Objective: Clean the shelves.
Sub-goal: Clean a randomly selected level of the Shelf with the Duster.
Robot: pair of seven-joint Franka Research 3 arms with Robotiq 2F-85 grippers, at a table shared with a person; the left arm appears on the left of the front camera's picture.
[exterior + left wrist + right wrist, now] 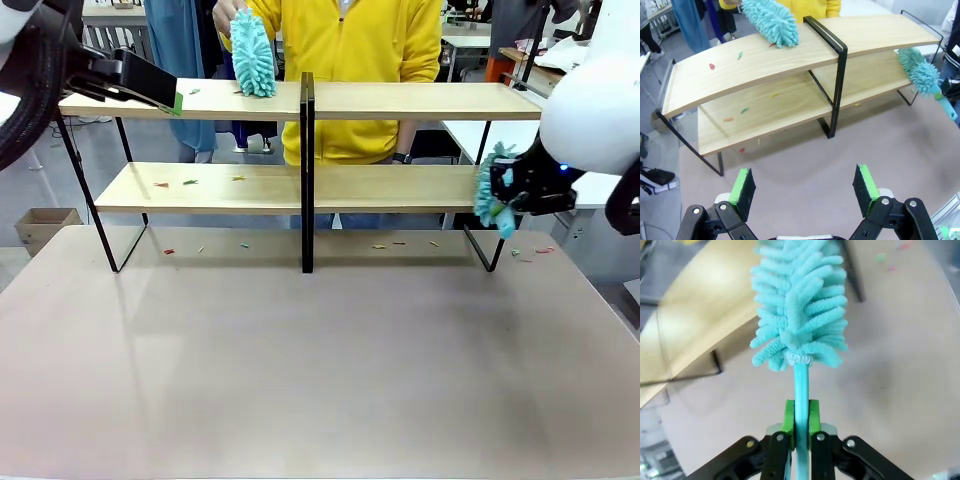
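Right gripper (800, 421) is pinched tight on the thin handle of a teal duster (799, 305), whose fluffy head is right by the lower board's right end. The shelves (400, 100) stand along the far side of the beige table (320, 380). Left gripper (804, 186) is spread wide, holding nothing. The person (350, 70) in yellow has a second duster (253, 55) on the top board, hand mostly cut off. Tiny coloured scraps (190, 183) are scattered about, too small to identify.

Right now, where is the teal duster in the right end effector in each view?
Front view: teal duster at the right end of the shelves, lower board.
Left wrist view: far right, beside that same end.
Right wrist view: upper centre.
Shared landmark: those shelves' wooden boards.
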